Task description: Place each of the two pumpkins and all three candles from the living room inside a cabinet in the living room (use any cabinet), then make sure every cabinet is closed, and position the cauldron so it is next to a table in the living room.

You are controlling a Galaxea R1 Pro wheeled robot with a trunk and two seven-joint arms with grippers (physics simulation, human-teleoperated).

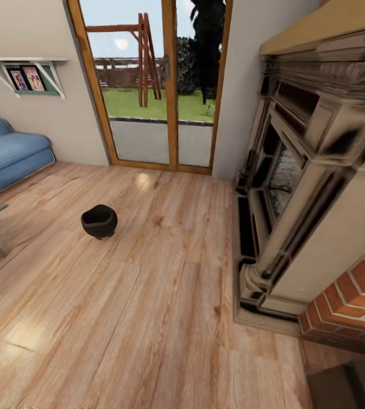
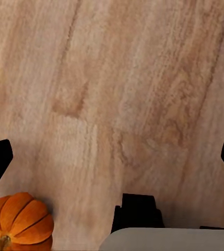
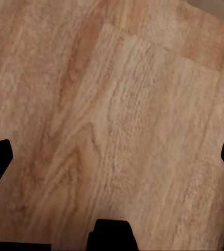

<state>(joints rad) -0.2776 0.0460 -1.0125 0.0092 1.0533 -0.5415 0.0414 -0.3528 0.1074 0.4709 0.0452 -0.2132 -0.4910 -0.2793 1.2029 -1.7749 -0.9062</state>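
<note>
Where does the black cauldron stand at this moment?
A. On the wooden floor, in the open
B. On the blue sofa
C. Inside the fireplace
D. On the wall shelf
A: the cauldron sits on the bare wooden floor, apart from the sofa and the fireplace.

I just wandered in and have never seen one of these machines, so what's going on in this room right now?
Nothing is being handled at the moment. The robot is looking across a living room's wooden floor, where a black cauldron sits on its own, with a fireplace to one side and a blue sofa to the other. Both its end effectors hang open and empty over bare floorboards. An orange pumpkin lies on the floor near the left end effector, not gripped.
</note>
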